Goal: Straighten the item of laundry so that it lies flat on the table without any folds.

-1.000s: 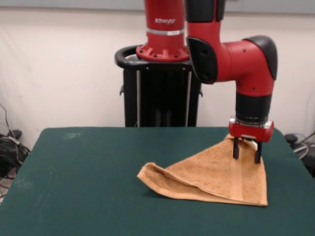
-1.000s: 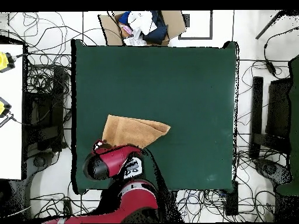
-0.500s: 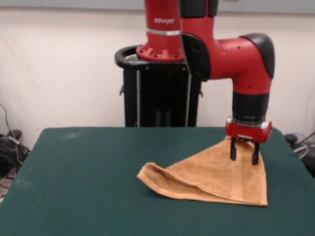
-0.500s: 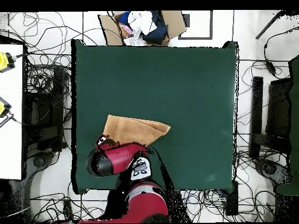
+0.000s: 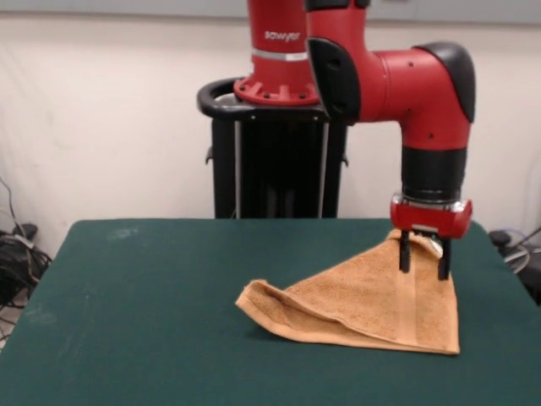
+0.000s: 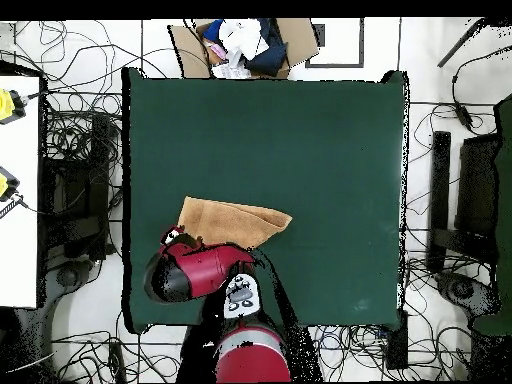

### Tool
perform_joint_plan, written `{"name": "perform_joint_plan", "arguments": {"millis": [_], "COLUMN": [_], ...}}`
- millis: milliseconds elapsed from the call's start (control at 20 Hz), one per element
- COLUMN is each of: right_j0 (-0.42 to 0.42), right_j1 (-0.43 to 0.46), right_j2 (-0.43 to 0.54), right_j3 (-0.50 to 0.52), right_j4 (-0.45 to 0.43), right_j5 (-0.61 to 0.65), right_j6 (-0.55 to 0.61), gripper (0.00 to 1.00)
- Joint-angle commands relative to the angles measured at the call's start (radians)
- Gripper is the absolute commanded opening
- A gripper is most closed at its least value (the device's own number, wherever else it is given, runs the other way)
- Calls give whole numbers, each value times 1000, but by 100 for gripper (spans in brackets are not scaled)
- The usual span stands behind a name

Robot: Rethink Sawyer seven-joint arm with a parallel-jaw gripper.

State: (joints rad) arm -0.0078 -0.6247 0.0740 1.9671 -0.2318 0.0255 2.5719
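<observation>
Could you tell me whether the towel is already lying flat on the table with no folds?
No, the towel is folded over into a triangle with a thick rolled fold at its pointed end on the table.

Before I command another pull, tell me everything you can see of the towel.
The towel is orange-tan terry cloth with a woven band near one side. It is folded over into a rough triangle on the green table, doubled edges bulging at its pointed end. Its peak rises to the end effector, whose fingers straddle it. In the overhead view it lies near the table edge closest to the robot's base.
</observation>
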Motion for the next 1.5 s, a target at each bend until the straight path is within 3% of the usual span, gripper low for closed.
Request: {"name": "perform_joint_plan", "arguments": {"millis": [50, 500, 1500], "right_j0": [-1, -4, 114], "right_j1": [-12, 50, 177], "right_j2": [132, 169, 28], "right_j3": [44, 64, -8], "right_j4": [63, 27, 0], "right_j5": [105, 58, -43], "right_j6": [82, 59, 66], "gripper": [100, 100, 100]}}
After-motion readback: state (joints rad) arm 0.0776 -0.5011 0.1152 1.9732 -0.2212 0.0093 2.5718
